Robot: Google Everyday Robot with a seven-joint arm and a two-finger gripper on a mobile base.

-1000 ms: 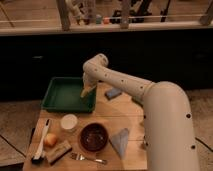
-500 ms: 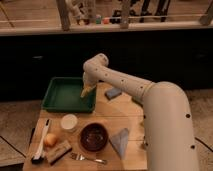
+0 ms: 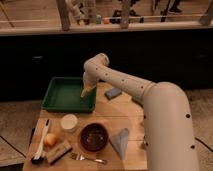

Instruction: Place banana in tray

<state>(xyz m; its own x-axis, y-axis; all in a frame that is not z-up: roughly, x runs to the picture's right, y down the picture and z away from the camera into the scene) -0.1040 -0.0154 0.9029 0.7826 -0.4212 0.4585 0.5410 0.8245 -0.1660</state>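
Fork [image 3: 87, 158]: on the surface [image 3: 115, 117], well apart from the tray [image 3: 52, 106], at the near edge.
Block [image 3: 58, 152]: near-left corner, well apart from the tray.
Brush [image 3: 40, 145]: along the left edge, nearer than the tray.
Round fruit [image 3: 50, 140]: just beside the brush, nearer than the tray's left part.
Bowl [image 3: 93, 136]: dark brown, nearer than the tray's right corner.
Cloth [image 3: 120, 141]: grey-blue, nearer than the tray and off to its right.
Cup [image 3: 69, 122]: white, near the tray's front rim.
Tray: green, on the far-left part of the surface.
Banana [image 3: 86, 92]: tilted, over the tray's right inner side, at the tool's tip.
Tool [image 3: 85, 88]: above the tray's right side; shut; hold on the banana cannot be told.
Pad [image 3: 113, 93]: blue, right of the tray.
Arm [image 3: 125, 82]: reaches in from the tray's right.
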